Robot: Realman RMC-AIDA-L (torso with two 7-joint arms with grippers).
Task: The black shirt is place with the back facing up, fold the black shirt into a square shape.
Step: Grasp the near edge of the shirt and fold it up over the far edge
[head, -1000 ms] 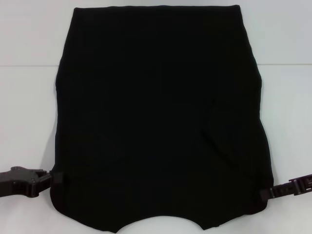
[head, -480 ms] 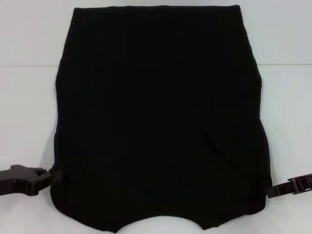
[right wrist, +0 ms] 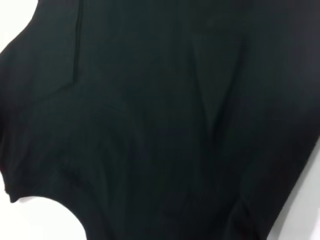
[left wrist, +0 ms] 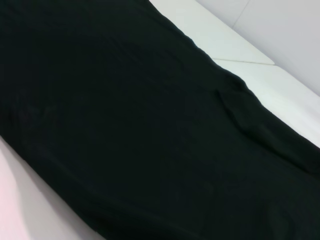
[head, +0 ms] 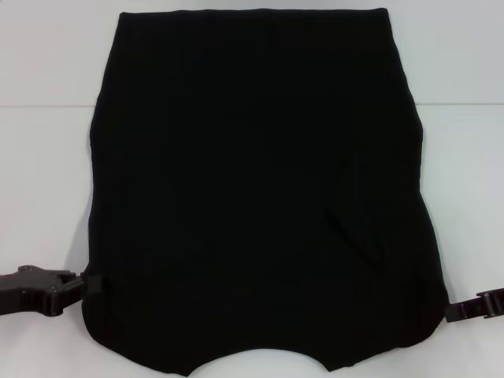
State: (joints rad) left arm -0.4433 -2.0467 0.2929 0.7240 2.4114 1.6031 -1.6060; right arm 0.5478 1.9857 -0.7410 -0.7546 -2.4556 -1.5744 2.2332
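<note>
The black shirt (head: 252, 189) lies flat on the white table (head: 43, 181), its sides folded in so it forms a tall block. Its curved neckline (head: 256, 364) is at the near edge. My left gripper (head: 90, 285) sits low at the shirt's near left edge, its tip touching the fabric. At the near right corner my right gripper (head: 455, 312) has hold of the cloth's edge. In the left wrist view the black shirt (left wrist: 125, 125) fills most of the picture. In the right wrist view the black shirt (right wrist: 165, 125) does the same, with soft creases.
White table surface shows on both sides of the shirt and beyond its far hem (head: 252, 11). A faint seam (head: 47, 106) crosses the table behind the shirt's middle. Nothing else stands on it.
My right gripper has slid outward to the right, pulling the shirt's near right corner with it. The left gripper and the rest of the shirt have stayed where they were.
</note>
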